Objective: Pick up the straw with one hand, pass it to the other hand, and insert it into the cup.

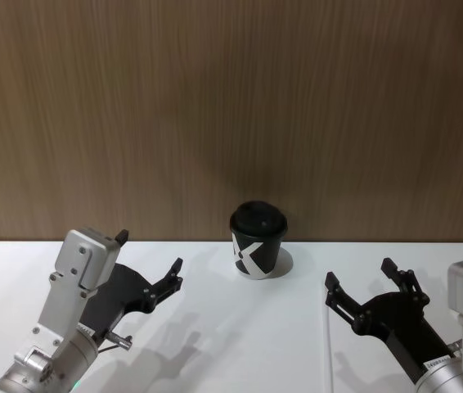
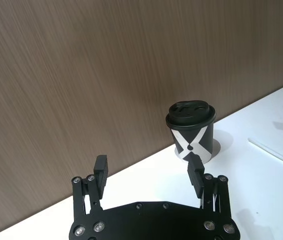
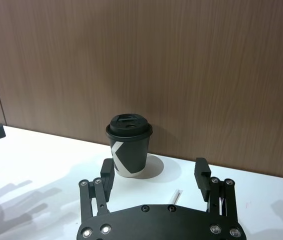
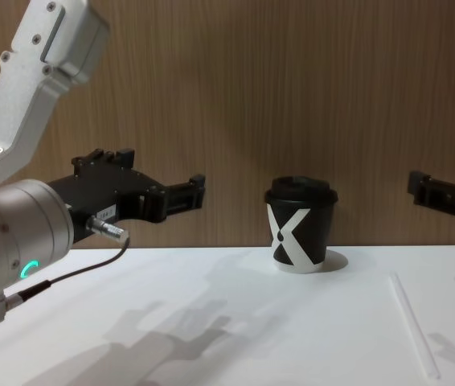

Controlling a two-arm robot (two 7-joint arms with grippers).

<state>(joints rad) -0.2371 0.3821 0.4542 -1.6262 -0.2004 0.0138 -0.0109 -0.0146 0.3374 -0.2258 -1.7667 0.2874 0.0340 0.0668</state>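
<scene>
Chest view: white counter (image 4: pixel 211 338) carries everything. Left end effector (image 1: pixel 150 252) and right end effector (image 1: pixel 359 273) both hover above it, fingers spread wide, nothing held. Cup (image 4: pixel 300 227), lid on, stands upright ahead of both, roughly between them. Straw (image 4: pixel 413 326) lies flat on the counter below the right end effector, well apart from the left one, near the cup but not touching it. Judgement: straw is very light, slick and thin-walled, so likely to roll or crush. Pinch gently across it, somewhat off mid-length, leaving one long end free for the handover.
</scene>
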